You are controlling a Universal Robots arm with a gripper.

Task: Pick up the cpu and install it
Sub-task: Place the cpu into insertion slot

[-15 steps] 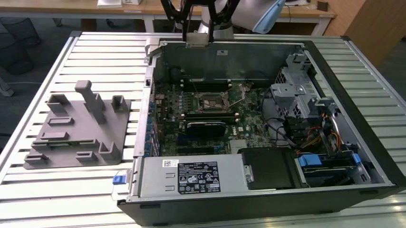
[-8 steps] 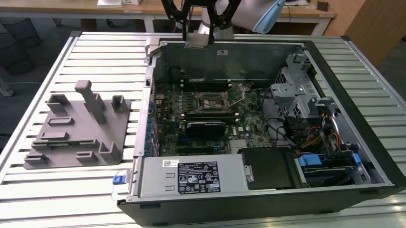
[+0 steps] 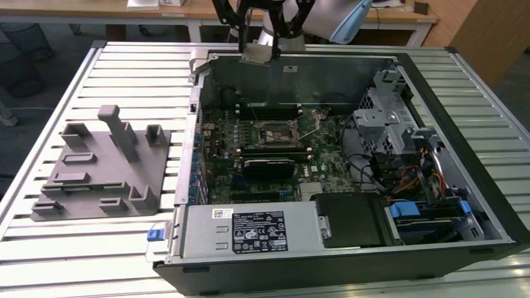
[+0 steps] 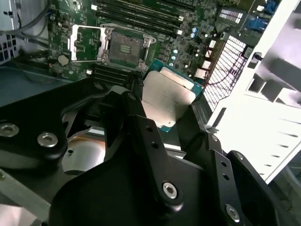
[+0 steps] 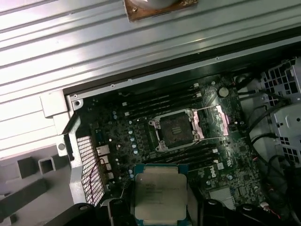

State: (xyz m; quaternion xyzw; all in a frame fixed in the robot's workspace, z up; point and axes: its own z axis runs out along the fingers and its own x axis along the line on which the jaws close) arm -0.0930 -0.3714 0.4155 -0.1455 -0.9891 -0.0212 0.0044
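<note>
At the exterior view's left, a grey holder block [image 3: 99,167] on the slatted surface [image 3: 49,248], well apart from the work. Further right, an open computer case [image 3: 463,130] lying on its side, green board [image 3: 327,158] facing up inside.

Up at the far side, the end effector [image 3: 259,53] hanging over the case's far wall, arm coming down roughly upright from above. Closed on the cpu [image 3: 256,58]. In the second wrist view, clamped by two opposite edges between black fingers [image 4: 141,127], metal top up, held flat or close to it. Clear of everything, touching neither wall nor board.

The relation that matters: socket [image 3: 277,131] below the held chip and toward the near side, a shade toward the exterior view's right. Well apart for now, with a drop and a reach inward between them.

Open, by the look of both wrist views, with the hinged plate [image 5: 209,120] swung over to one side and the contact bed [image 5: 173,128] bare.

Square chip, so no long axis to speak of. In the first wrist view, seems a little turned against the socket's frame, though hard to judge at this angle.

Judged as mid-carry: picked up, not yet over the socket, nothing seated.
</note>
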